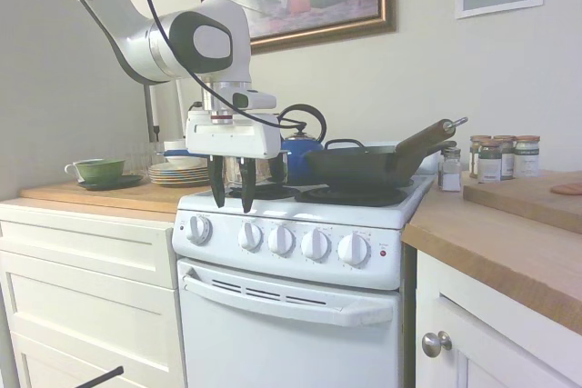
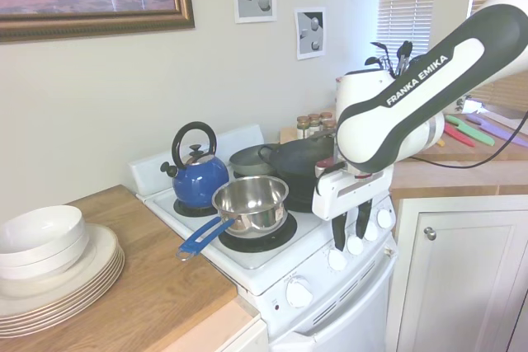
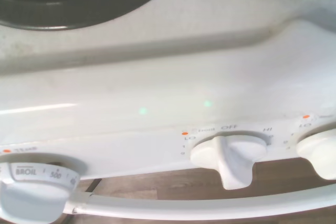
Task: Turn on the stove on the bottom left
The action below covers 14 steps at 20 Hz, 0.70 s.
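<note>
Meanwhile, empty steel saucepan point(image 2: 250, 199) on stove point(image 1: 300, 261); hand point(image 1: 233, 203) spread, above knobs point(image 1: 281, 241).

- The first exterior view sits low in front of the stove point(image 1: 300, 224), facing its knob panel and the wall behind.
- The second exterior view looks down from the opposite side — both share the stovetop and blue kettle point(image 2: 198, 175).
- The wrist view looks down, very close, on the knobs point(image 3: 229, 156).
</note>
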Motion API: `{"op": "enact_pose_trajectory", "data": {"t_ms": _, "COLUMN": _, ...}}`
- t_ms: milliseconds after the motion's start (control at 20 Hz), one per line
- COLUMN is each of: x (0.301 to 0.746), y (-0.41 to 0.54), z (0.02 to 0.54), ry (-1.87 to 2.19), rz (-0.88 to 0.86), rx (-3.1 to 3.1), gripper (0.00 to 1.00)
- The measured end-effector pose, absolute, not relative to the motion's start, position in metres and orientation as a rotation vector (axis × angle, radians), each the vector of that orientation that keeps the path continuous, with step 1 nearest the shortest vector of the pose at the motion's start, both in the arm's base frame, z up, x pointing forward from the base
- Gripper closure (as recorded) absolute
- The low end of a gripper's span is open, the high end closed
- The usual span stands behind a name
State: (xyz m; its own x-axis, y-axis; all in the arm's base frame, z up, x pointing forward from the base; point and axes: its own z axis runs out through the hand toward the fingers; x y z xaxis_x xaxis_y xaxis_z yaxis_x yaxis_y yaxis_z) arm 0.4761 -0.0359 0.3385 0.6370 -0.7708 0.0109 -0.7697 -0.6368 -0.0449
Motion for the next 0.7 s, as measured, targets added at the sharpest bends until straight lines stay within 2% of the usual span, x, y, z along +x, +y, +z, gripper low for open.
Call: {"op": "enact_pose_trajectory", "data": {"t_ms": 700, "x": 0.4789, "y": -0.0410, "z": 0.3334, "ry": 1.329, "rz": -0.057, "rx": -2.810, "gripper": 1.00}}
